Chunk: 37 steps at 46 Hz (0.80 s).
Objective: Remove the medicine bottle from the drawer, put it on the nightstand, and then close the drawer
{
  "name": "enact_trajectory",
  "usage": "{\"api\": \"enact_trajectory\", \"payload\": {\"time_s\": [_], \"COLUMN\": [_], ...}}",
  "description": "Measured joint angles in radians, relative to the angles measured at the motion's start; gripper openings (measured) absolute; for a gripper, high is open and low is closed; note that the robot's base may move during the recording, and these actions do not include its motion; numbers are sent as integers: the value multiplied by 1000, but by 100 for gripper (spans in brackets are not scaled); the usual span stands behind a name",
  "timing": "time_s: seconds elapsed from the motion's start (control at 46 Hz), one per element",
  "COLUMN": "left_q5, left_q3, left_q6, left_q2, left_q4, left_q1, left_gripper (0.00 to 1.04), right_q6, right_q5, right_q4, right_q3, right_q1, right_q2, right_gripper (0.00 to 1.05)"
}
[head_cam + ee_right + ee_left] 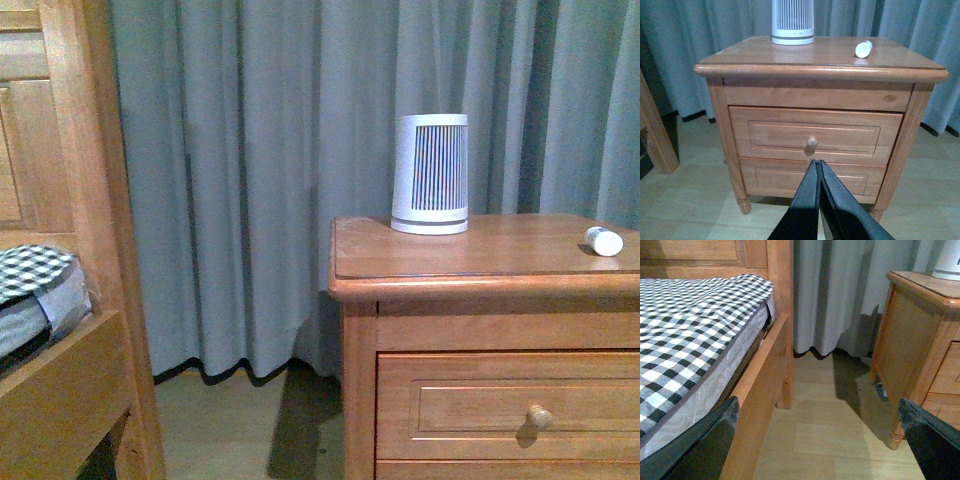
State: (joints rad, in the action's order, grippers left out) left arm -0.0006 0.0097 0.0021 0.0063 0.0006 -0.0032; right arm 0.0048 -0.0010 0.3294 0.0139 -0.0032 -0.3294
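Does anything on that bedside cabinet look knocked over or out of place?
Only one thing: the medicine bottle lies on its side on the right part of the nightstand's top, not standing. The ribbed cylinder stands upright, and both drawers look shut.

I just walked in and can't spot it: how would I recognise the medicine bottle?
Find the orange-brown nightstand standing before the grey curtain. On its top, near the right edge, the medicine bottle lies on its side. It is small, plain and white, unlike the much larger upright ribbed cylinder standing to its left.
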Motion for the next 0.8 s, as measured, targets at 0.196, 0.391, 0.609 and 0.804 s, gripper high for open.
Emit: {"api": "enact_trajectory", "payload": {"time_s": [0.196,0.391,0.609,0.804], "left_q5": [0,0,0,0], "left_q3": [0,0,0,0], "left_q6": [0,0,0,0], "left_q2": [0,0,0,0], "left_q4": [0,0,0,0], "left_q1": [0,0,0,0], "left_gripper": [98,98,98,98], "right_q6": [0,0,0,0], "right_q5": [0,0,1,1], "right_q4": [-81,-138,-325,-327], "right_q3": [0,0,0,0], "right_q1": [0,0,0,0], "right_q2": [82,137,319,323], "right_gripper": [3,3,3,3]}}
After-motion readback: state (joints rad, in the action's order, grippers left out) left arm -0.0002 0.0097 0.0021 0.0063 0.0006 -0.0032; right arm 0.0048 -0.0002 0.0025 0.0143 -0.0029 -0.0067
